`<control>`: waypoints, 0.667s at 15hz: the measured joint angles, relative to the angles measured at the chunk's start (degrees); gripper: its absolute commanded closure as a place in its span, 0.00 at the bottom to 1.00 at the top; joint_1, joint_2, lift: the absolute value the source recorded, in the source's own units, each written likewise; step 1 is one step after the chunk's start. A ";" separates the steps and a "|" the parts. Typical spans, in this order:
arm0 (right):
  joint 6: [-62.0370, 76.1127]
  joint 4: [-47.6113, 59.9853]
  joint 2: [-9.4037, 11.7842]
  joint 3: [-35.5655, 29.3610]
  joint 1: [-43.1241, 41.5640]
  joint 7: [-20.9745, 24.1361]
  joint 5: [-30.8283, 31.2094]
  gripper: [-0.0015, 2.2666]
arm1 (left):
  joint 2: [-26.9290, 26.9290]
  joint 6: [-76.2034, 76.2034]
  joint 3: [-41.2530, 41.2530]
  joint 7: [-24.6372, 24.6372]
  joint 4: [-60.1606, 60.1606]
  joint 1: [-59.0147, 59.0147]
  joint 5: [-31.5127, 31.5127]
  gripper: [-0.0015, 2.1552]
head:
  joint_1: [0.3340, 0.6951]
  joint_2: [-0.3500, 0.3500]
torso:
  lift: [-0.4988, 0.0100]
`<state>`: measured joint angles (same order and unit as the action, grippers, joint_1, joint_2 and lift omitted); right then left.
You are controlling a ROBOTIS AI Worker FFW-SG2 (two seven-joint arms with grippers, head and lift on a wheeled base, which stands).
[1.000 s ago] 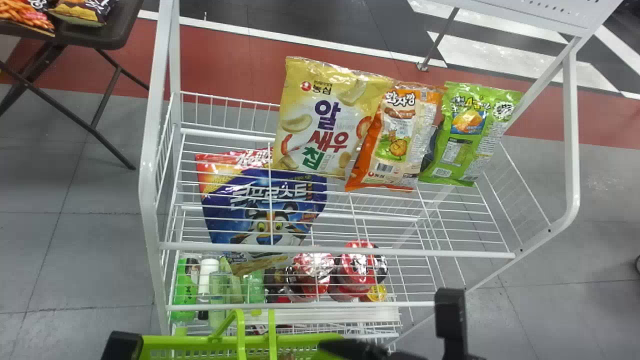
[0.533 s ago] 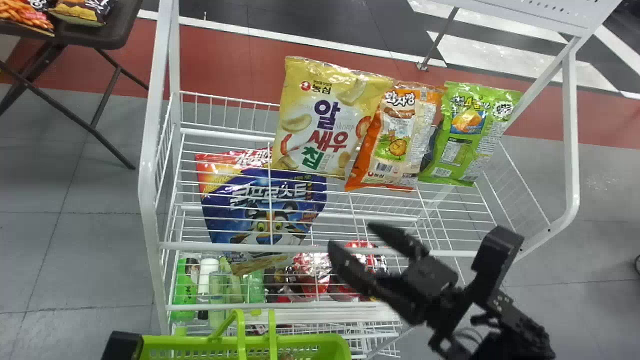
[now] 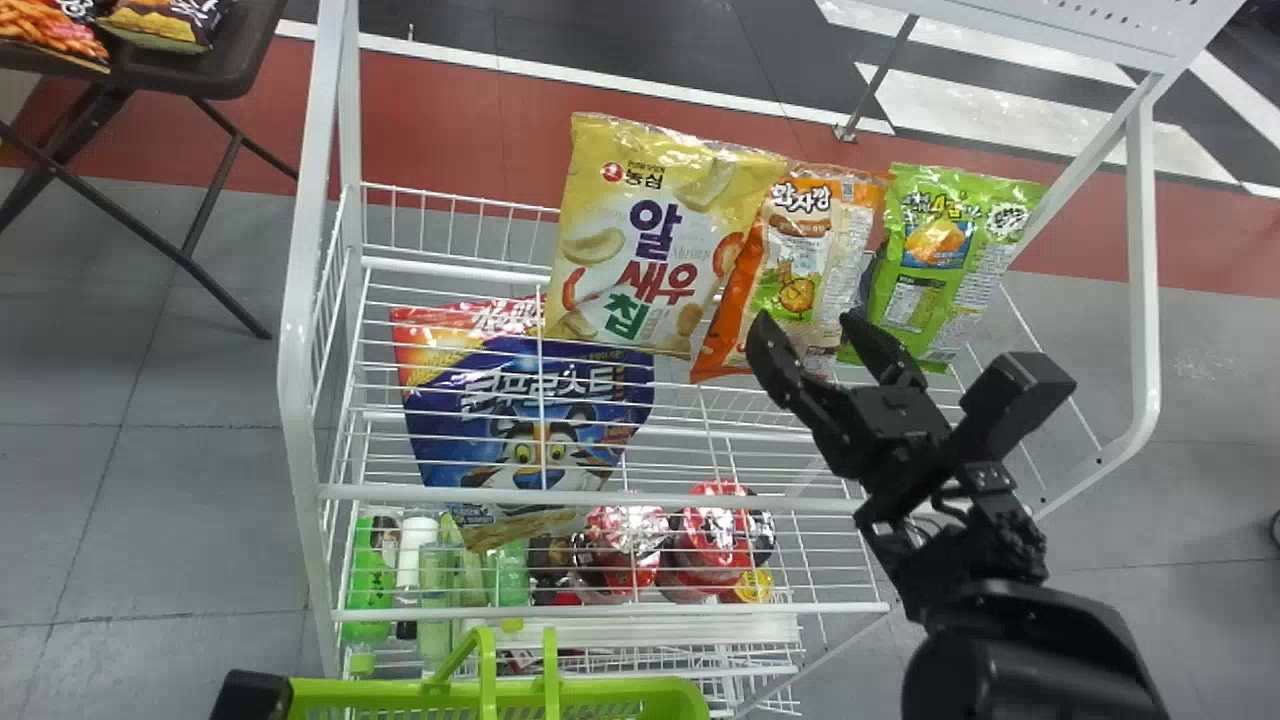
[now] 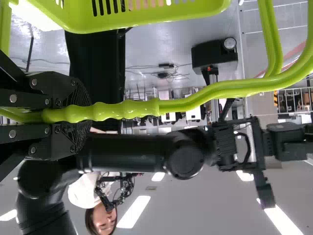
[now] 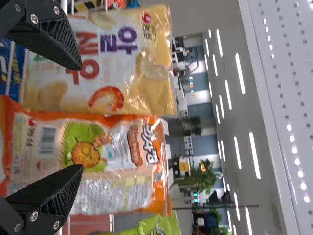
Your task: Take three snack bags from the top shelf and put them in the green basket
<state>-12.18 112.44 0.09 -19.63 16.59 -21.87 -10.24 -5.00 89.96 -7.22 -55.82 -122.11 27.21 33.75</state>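
Nearest to me the green basket [image 3: 640, 692] waits in front of the rack, its handle [image 4: 195, 100] pinched in the left gripper [image 4: 78, 115]. The right gripper [image 3: 808, 322] is up over the top shelf [image 3: 450, 493], its two fingers spread wide with nothing between them yet, aimed at the orange snack bag [image 5: 112, 161]. That looks like the first of the three to go. I'd slide in a bit deeper, one finger down each side, keeping the tips out of the yellow snack bag [image 3: 650, 230] on its left and the green snack bag [image 3: 940, 260] on its right; the yellow one touches it, so it could get dragged along. Then squeeze gently, as the wrapping will likely crumple, and lift clear of the wires before drawing back over the front rail. The white post [image 3: 1143, 280] on the right and the panel [image 5: 293, 98] overhead leave less room for a swing. Under the shelf wires lie a blue cereal bag [image 3: 530, 420] and, lower, some red cups [image 3: 715, 535] and bottles [image 3: 370, 580], none of them wanted. Farther off, more packets [image 3: 165, 22] sit on a dark folding table [image 3: 240, 75]; leave those be.
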 measured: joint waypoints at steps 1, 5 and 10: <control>0.07 -1.65 0.00 0.01 -2.01 1.80 1.03 0.06 | 0.05 0.00 -0.12 -0.08 0.07 -0.04 0.00 0.49 | 1.00 0.00 | 0.92; -1.11 -6.41 0.00 0.16 -8.32 3.79 4.99 0.15 | 0.04 0.00 -0.30 -0.32 0.15 0.16 0.00 0.49 | 1.00 0.00 | 0.92; -9.32 -8.03 0.00 0.10 -11.09 3.79 6.83 0.93 | -0.06 0.00 -0.54 -0.16 -0.01 -0.05 -0.14 0.49 | 1.00 0.00 | 0.92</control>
<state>-21.50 104.41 0.09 -19.54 5.50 -18.09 -3.41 -5.06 89.96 -7.76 -55.98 -122.12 27.16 33.61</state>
